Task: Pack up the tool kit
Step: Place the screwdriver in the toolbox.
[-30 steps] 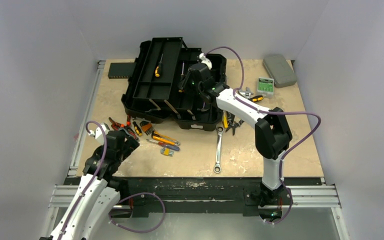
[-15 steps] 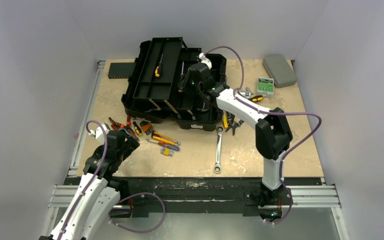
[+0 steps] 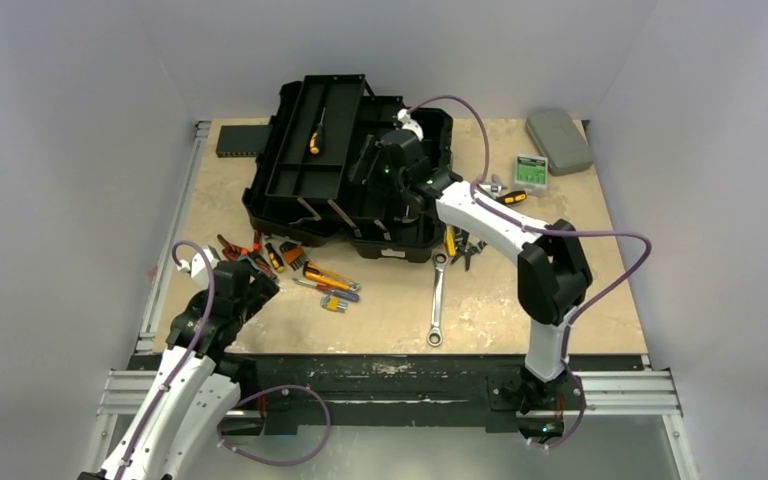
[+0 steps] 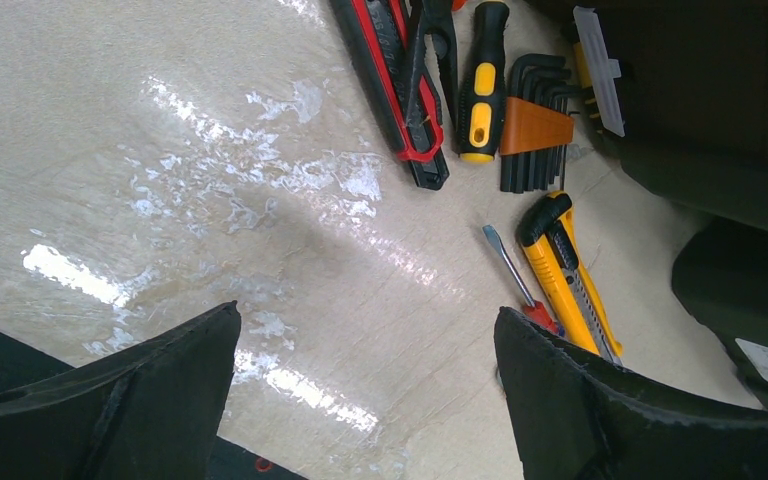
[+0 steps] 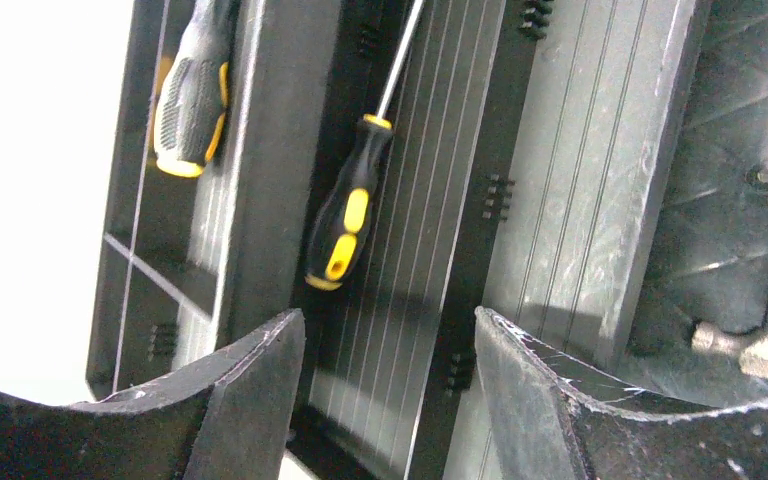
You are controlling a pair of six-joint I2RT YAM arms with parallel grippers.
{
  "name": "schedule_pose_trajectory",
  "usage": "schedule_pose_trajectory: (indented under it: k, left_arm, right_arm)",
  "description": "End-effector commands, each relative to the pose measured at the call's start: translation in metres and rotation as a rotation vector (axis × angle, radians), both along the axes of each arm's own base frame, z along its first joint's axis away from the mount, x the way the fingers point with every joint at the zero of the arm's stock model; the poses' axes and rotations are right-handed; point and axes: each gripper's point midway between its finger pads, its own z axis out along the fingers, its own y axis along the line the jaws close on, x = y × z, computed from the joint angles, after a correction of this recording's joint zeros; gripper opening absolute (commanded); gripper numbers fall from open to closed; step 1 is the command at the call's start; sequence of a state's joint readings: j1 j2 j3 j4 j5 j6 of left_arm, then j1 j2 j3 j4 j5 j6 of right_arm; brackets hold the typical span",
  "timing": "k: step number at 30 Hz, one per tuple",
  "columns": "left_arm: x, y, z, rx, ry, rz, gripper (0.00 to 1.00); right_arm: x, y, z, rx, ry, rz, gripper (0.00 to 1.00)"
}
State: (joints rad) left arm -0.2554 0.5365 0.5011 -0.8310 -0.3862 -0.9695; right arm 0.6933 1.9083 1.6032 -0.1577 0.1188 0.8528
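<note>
Two open hands, and tools waiting for the box

By the near left corner of the tabletop [image 3: 520, 310], the left hand [image 3: 250, 283] is wide open and holds nothing. Just past it lie small tools [image 3: 300, 272], like a yellow knife [image 4: 565, 275] and hex keys [image 4: 535, 135]. A long wrench [image 3: 437, 300] lies near the middle. They look hard, stiff and light. Bare metal is likely slippery, so the grippy handles are the best place to grab. At the far edge sits the big black toolbox [image 3: 390, 245], open. The right hand [image 5: 390, 330] hangs open over a screwdriver [image 5: 350, 215] lying inside.
</note>
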Motion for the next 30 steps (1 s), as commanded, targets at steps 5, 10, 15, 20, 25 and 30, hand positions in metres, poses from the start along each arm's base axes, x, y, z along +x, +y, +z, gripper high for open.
schedule_pose_trajectory:
  k: [5, 10, 15, 20, 25, 30]
  left_arm:
    - [0.013, 0.005, 0.022, -0.002, -0.079, 0.048, 0.94]
    - [0.011, 0.019, 0.028, 0.017, -0.089, 0.155, 0.89]
    - [0.015, 0.033, 0.032, 0.057, -0.101, 0.251, 0.86]
    - [0.031, 0.036, 0.039, 0.051, -0.133, 0.325, 0.83]
    - [0.046, 0.051, 0.05, 0.117, -0.15, 0.42, 0.74]
    - [0.069, 0.056, 0.061, 0.145, -0.284, 0.402, 0.71]
  right_arm:
    - [-0.036, -0.023, 0.09, 0.063, -0.222, 0.042, 0.61]
    - [-0.075, -0.035, 0.094, -0.049, -0.328, 0.236, 0.6]
    - [-0.111, -0.057, 0.079, -0.116, -0.373, 0.337, 0.59]
    - [-0.138, -0.082, 0.067, -0.162, -0.408, 0.367, 0.58]
    - [-0.16, -0.102, 0.066, -0.178, -0.439, 0.382, 0.57]
    - [-0.175, -0.119, 0.077, -0.182, -0.466, 0.367, 0.57]
